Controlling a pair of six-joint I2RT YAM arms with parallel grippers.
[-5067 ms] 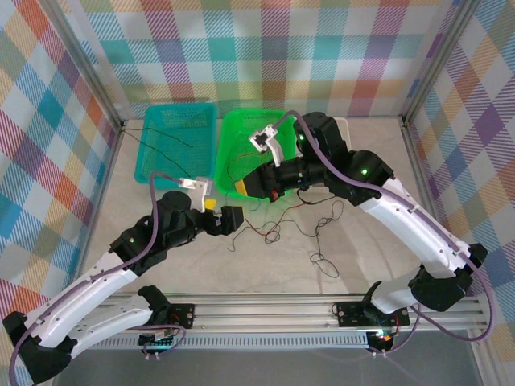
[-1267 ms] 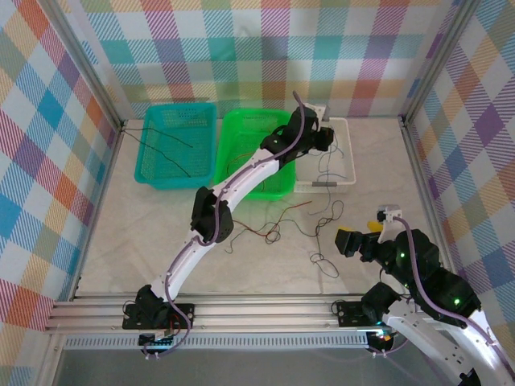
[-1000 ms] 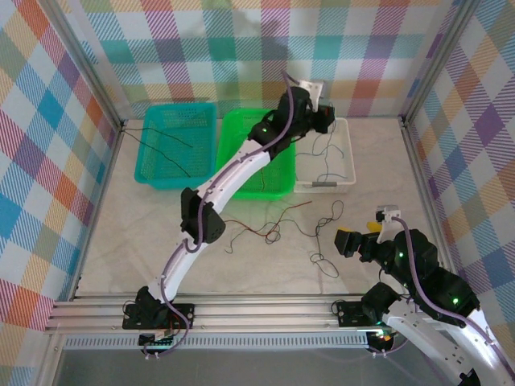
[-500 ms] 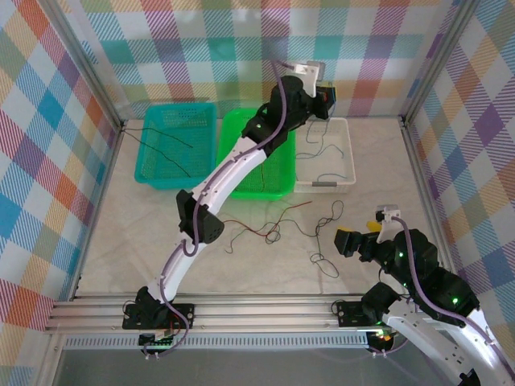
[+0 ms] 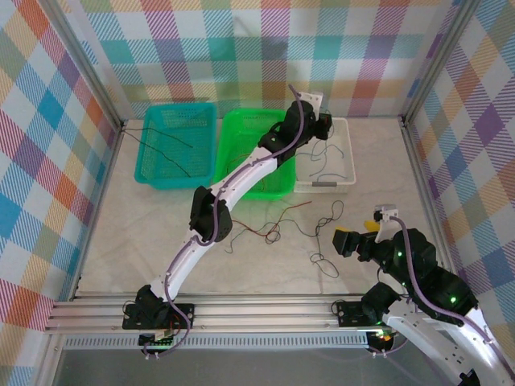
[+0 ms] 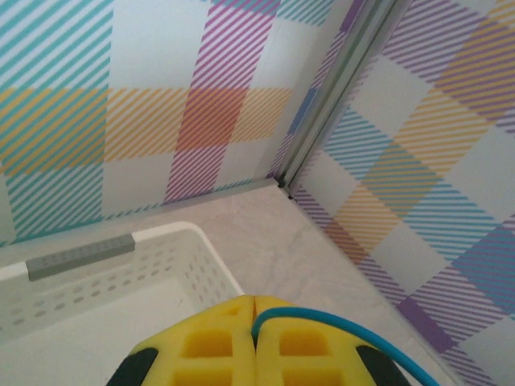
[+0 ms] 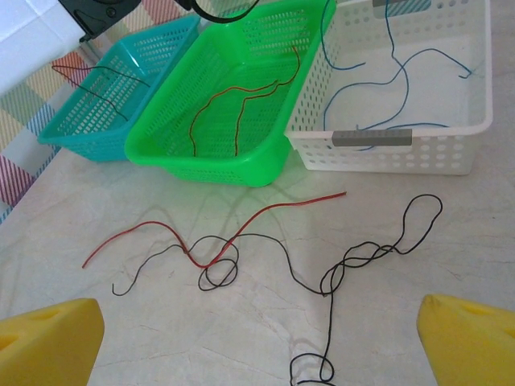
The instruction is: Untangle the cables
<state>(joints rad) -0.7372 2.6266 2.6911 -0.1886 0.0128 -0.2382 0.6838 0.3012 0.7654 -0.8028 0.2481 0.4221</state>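
left gripper (image 6: pixel 254 302) pinched tight on blue cable (image 6: pixel 338 325) above white basket (image 6: pixel 197 235), evidently to drop it there. red and black cables (image 7: pixel 211 259) lie tangled before basket; right gripper (image 5: pixel 352 240) wide, idle.

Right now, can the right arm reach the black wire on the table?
Probably yes. The right hand is open and faces the black wire, with nothing between them on the table. The left arm is away over the white basket, so nothing seems to block it.
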